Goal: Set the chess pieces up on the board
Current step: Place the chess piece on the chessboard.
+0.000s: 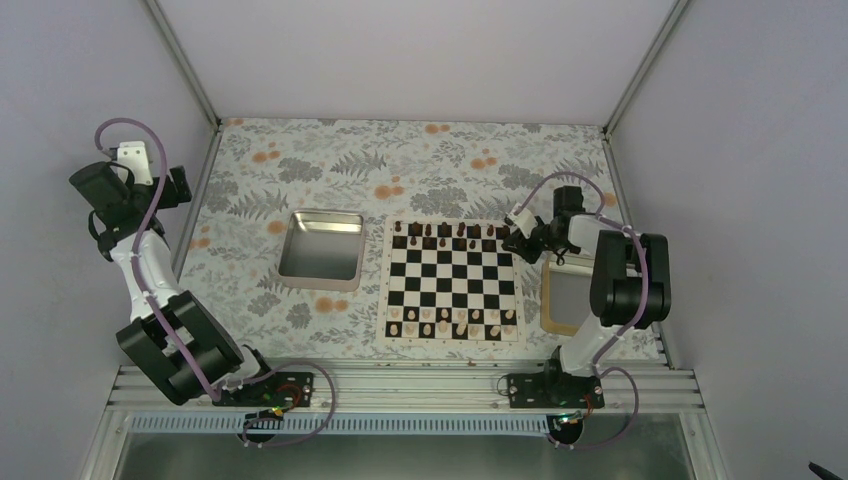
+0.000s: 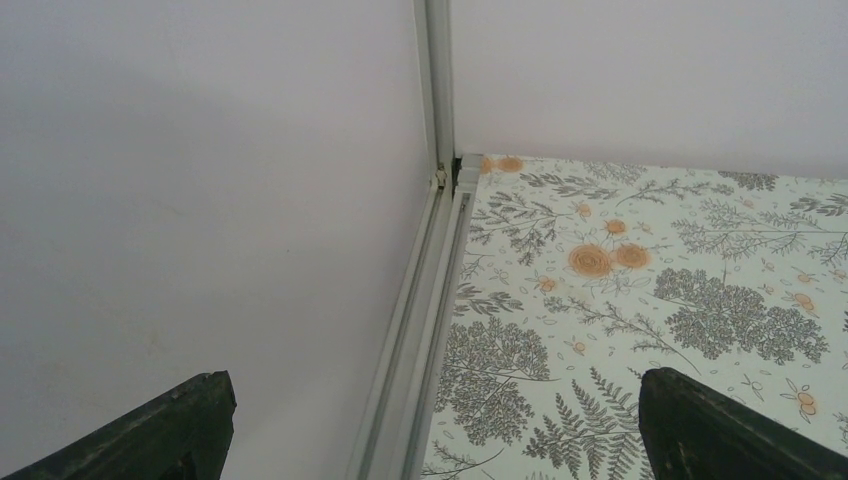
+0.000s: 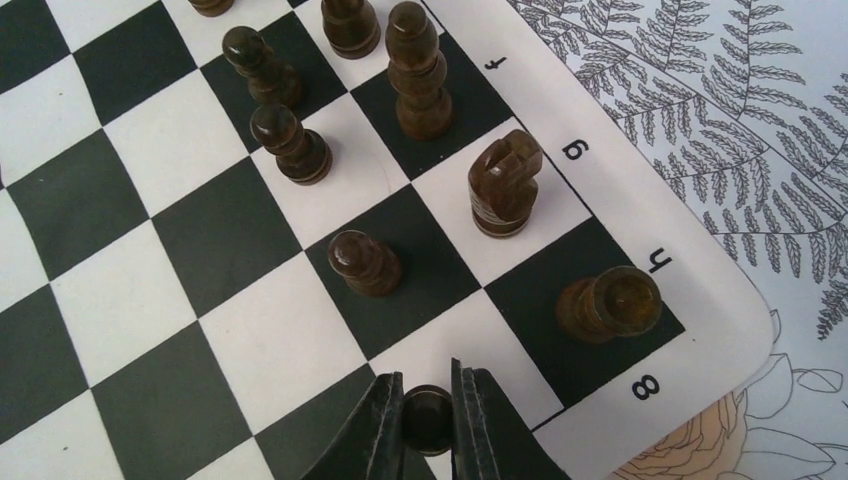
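One dark pawn [image 3: 428,418] sits clamped in the right pincer [image 3: 427,378] at a corner of the board [image 3: 200,230].
The left pincer [image 2: 440,395] hangs wide apart over the desk [image 2: 650,260], at its left edge.

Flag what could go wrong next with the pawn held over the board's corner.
The right gripper is shut on a dark pawn over the corner of the board. If it opens there, its fingers may nudge the rook or the neighbouring pawn, both close by. The held pawn also hangs near a square's edge, so it may land off-centre or tip.
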Robot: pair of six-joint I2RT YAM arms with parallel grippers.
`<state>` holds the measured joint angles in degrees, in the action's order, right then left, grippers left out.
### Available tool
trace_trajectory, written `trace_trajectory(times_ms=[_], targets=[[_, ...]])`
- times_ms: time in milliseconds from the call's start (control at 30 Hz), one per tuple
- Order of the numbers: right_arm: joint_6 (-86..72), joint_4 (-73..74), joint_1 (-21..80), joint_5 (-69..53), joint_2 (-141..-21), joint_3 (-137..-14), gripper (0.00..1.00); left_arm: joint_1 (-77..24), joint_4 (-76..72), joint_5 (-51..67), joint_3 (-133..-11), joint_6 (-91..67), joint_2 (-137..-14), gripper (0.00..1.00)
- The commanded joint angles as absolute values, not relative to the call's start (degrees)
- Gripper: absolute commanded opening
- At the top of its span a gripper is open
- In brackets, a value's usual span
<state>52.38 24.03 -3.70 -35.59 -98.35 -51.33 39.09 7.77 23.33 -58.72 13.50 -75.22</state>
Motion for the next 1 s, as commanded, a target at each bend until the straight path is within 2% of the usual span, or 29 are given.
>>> trace_trajectory(times_ms=[0, 500, 967], targets=[[53.07, 21.71, -4.13, -38.22, -99.1, -51.52, 0.04, 38.89, 5.72, 23.03, -57.88, 14.48, -73.53, 1.0], [52.92, 21.19, -4.08, -37.76, -100.98, -52.39, 0.05, 38.89, 6.24, 23.79, -57.84, 14.85, -73.59, 1.0], [53.2, 20.45, -4.11, -35.95, -100.12, -51.26, 0.14, 38.86, 6.42, 24.19, -57.7, 15.2, -73.49, 1.0]])
